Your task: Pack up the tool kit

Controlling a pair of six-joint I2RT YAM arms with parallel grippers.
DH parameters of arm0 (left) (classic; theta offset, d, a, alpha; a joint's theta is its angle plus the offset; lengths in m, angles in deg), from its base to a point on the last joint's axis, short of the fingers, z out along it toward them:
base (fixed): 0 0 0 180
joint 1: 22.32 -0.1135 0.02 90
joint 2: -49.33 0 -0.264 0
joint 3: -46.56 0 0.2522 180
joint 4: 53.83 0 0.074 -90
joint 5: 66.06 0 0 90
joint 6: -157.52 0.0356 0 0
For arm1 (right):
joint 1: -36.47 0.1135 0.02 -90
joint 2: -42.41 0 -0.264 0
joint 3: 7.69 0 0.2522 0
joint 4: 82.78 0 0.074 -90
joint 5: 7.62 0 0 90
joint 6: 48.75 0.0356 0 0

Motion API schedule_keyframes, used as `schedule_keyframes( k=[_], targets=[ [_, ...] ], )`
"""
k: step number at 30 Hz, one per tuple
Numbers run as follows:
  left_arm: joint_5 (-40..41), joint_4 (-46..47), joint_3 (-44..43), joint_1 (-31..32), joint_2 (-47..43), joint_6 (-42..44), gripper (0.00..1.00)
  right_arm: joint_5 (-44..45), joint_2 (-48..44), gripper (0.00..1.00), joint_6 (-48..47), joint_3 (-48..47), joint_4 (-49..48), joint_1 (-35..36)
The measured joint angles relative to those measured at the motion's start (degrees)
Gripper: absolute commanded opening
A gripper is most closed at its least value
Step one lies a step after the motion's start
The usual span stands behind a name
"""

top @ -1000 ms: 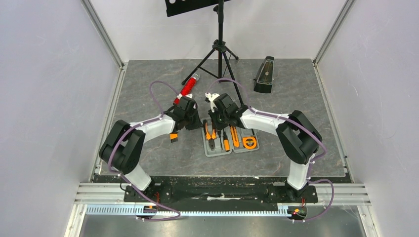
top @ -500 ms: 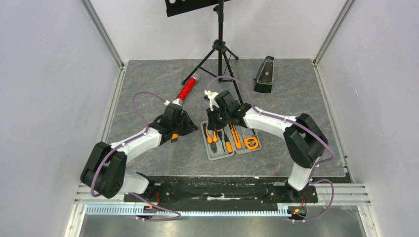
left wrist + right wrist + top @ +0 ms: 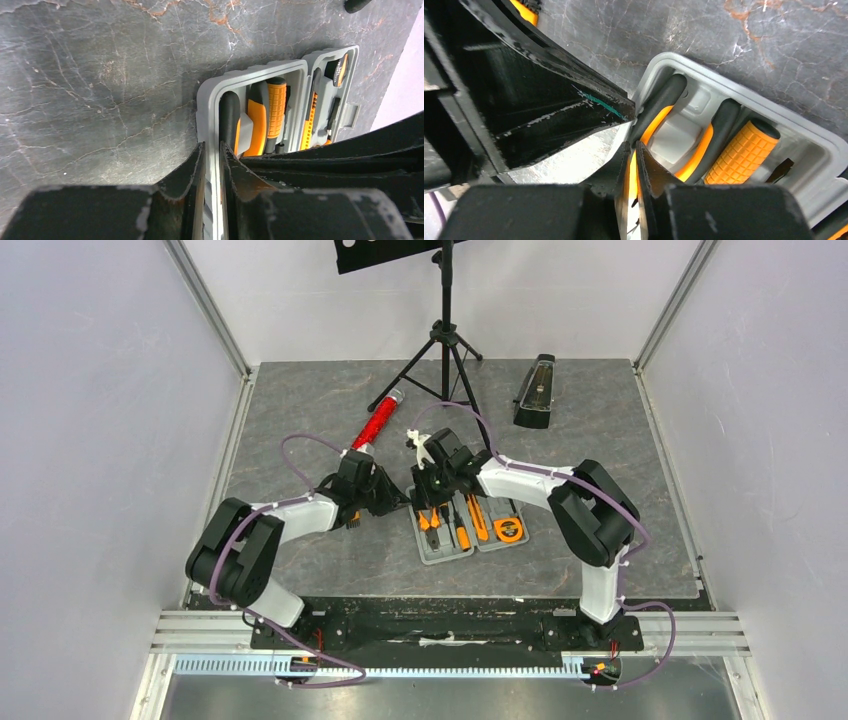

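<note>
Case [image 3: 202, 107] lies open, centre of table [image 3: 290, 430]. Pliers [image 3: 655, 117], screwdriver [image 3: 744, 150], knife [image 3: 477, 518] and tape measure [image 3: 508, 530] sit in recesses. Left gripper [image 3: 212, 155] is pinched narrow on the case rim; right gripper [image 3: 633, 150] is narrow on a pliers handle. Small orange tool [image 3: 350, 521] lies outside, apparently unpacked. Lid not yet closed.

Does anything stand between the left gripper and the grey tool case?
Nothing visible: the left gripper has its fingers either side of the tool case wall. The right gripper sits close beside, on the pliers handle.
</note>
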Motion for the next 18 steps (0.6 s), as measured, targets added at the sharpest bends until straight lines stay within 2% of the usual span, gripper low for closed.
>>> schedule_keyframes(
  k=[7,13,18],
  targets=[
    [-1.3,2.6,0.6,-0.1,2.0,-1.3,0.15,1.8,1.3,0.01,-0.3,-2.0,1.6,0.5],
    [-1.7,3.2,1.0,-0.5,2.0,-1.8,0.13,3.5,3.8,0.0,-1.8,-4.4,2.5,2.1],
    [-1.7,3.7,1.2,-0.5,2.1,-2.0,0.13,3.0,3.2,0.01,-2.2,-2.9,0.9,1.7]
  ],
)
